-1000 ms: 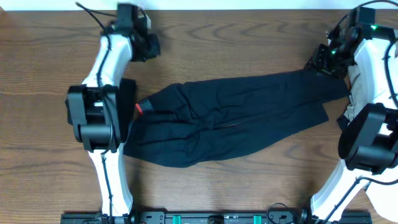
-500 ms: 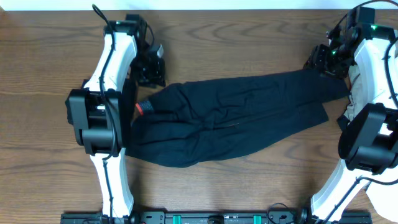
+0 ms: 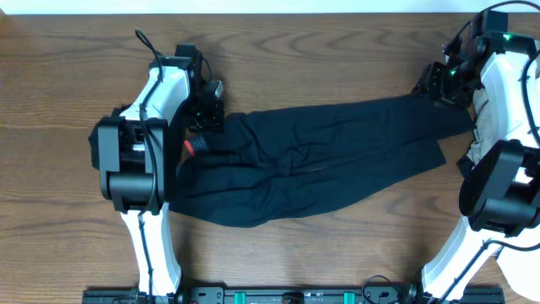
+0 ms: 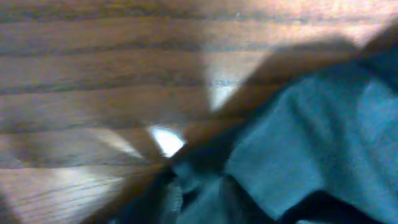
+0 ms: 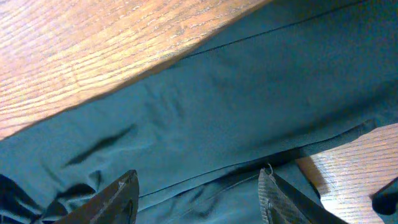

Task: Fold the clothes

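Note:
Long black pants (image 3: 321, 160), the clothes, lie across the wooden table, waist at the left, legs reaching to the right. A red-orange bit of waistband (image 3: 196, 145) shows at the left end. My left gripper (image 3: 207, 114) sits at the waist's far corner. Its wrist view is blurred, showing only dark fabric (image 4: 311, 143) against wood, with no fingers made out. My right gripper (image 3: 434, 84) hovers over the leg ends. In the right wrist view its fingers (image 5: 118, 196) stand wide apart above flat dark cloth (image 5: 236, 106), the right gripper (image 5: 196, 199) holding nothing.
Bare wooden table (image 3: 337, 51) lies behind the pants and in front of them. Both arm bases stand at the near edge, left (image 3: 135, 169) and right (image 3: 498, 186). Some pale fabric (image 3: 475, 143) shows at the far right beside the right arm.
My left gripper has come from the back of the table toward the near side and down onto the waist corner of the pants. The right arm and the pants have stayed put.

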### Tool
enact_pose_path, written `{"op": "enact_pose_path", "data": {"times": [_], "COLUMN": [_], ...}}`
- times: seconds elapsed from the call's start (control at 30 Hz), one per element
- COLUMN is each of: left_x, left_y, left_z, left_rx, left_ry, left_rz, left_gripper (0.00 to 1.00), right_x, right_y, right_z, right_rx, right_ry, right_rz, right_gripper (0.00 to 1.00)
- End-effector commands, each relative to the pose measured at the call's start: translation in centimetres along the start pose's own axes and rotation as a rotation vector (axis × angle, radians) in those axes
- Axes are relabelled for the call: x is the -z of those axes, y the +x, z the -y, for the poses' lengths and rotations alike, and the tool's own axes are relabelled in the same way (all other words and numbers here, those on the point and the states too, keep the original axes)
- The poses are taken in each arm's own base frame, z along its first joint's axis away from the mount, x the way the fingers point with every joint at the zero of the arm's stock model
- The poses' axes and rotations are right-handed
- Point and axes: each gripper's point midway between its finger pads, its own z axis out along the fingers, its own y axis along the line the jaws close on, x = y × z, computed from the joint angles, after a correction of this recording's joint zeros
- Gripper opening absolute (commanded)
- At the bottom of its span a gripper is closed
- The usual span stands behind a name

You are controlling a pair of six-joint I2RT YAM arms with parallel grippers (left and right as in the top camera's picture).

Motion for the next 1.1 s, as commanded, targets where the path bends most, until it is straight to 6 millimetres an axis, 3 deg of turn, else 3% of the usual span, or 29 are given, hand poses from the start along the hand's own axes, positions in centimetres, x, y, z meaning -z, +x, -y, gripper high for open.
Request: {"op": "enact_pose_path", "data": {"times": [0.0,0.13,0.43,0.67,0.77,0.83,0.9,1.07], "left_x": [-1.5,0.0,6.8,10.1,10.8,10.3,8.8,5.1], "left_y": [1.5,-1.1,-11.3,-16.1,-16.6,-16.0,-13.7,-8.4], "left_z": [-0.2,0.3,1.1,-1.8,-2.9,-2.3,-1.5,-2.6], "left_rx": [-0.01,-0.017,0.014,0.117,0.183,0.19,0.197,0.184], "left_ry": [-0.007,-0.01,-0.004,-0.094,-0.089,-0.025,0.04,-0.031], "left_rz": [-0.054,0.032,0.435,0.673,0.712,0.672,0.553,0.313], "left_gripper": [0.06,0.06,0.06,0.06,0.06,0.07,0.15,0.38], "right_x": [0.3,0.3,0.3,0.3,0.3,0.3,0.3,0.3], "right_y": [-0.4,-0.4,-0.4,-0.3,-0.3,-0.2,0.0,0.0], "right_z": [0.2,0.2,0.2,0.2,0.2,0.2,0.2,0.2], "right_rx": [0.01,0.01,0.01,0.009,0.009,0.009,0.009,0.014], "right_ry": [0.005,0.005,0.005,0.006,0.006,0.007,0.008,0.008], "right_rz": [0.012,0.013,0.012,0.01,0.007,0.004,-0.003,-0.004], "right_gripper": [0.59,0.59,0.58,0.58,0.58,0.59,0.59,0.61]}}
